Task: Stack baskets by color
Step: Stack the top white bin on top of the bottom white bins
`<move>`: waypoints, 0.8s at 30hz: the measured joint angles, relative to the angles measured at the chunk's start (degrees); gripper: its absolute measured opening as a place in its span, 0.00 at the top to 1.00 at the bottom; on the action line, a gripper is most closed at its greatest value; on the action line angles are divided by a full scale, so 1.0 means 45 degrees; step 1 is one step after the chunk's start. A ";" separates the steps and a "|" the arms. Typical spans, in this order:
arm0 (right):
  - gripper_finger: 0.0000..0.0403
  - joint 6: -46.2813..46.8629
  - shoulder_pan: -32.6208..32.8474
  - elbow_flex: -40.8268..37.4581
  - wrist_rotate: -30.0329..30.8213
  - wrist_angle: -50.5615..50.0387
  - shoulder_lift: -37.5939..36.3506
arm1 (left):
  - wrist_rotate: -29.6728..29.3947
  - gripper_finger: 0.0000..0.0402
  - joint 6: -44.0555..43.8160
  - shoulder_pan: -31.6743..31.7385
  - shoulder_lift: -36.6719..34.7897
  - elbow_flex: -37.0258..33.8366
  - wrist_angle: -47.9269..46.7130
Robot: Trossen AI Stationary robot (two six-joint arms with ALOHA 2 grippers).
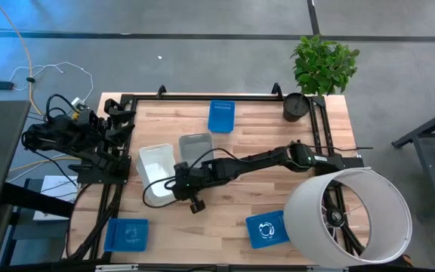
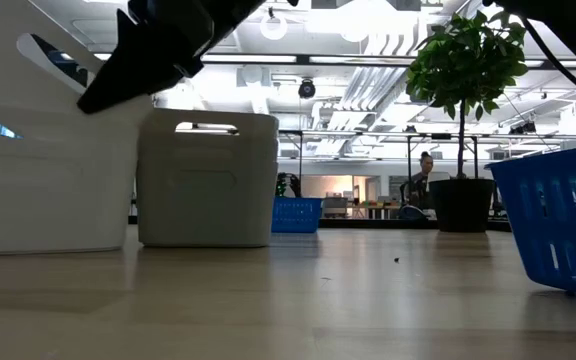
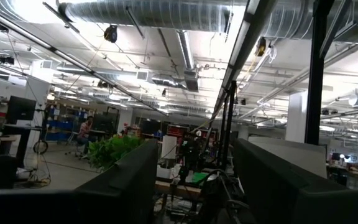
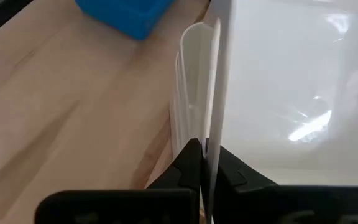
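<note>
We see the right tool [image 4: 205,163] pinching the rim of a white basket [image 1: 155,162] beside the grey basket [image 1: 195,145]; no readable writing. The left tool [image 1: 119,121] waits wide, apart at the surface [image 1: 225,219] edge.

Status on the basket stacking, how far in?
Early. Done: little; two white baskets seem nested, hard to confirm. In hand: right gripper is shut on a white basket wall at that spot. Left: the grey basket sits alone, and three blue baskets lie apart, at the far edge, near left corner and near right. Left gripper is parked, open.
</note>
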 joint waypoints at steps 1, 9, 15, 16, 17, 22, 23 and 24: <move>1.00 -0.0019 -0.0009 0.0000 0.0014 -0.0115 0.0000 | -0.0005 0.50 0.0000 -0.0005 0.0000 -0.0005 0.0000; 1.00 -0.0559 -0.0087 0.0000 0.0064 -0.0426 -0.0010 | -0.0004 0.50 0.0000 -0.0005 0.0000 -0.0005 0.0005; 1.00 -0.1030 -0.0107 0.0005 0.0070 -0.0510 -0.0015 | -0.0209 0.50 0.0000 0.0002 0.0000 -0.0005 0.0005; 1.00 -0.1109 -0.0107 0.0005 0.0079 -0.0530 -0.0016 | -0.0209 0.50 0.0000 0.0000 0.0000 -0.0005 0.0005; 1.00 -0.1138 -0.0107 0.0005 0.0088 -0.0538 -0.0019 | -0.0209 0.50 0.0002 0.0002 0.0000 -0.0005 0.0005; 1.00 -0.1317 -0.0107 0.0023 0.0092 -0.0576 -0.0019 | -0.0399 0.50 0.0000 0.0005 0.0000 -0.0005 0.0005; 1.00 -0.1381 -0.0107 0.0109 0.0092 -0.0679 -0.0019 | -0.0512 0.50 0.0000 0.0005 0.0000 -0.0005 0.0005; 1.00 -0.1439 -0.0107 0.0207 0.0106 -0.0843 -0.0019 | -0.0551 0.50 0.0000 0.0003 0.0000 -0.0005 0.0005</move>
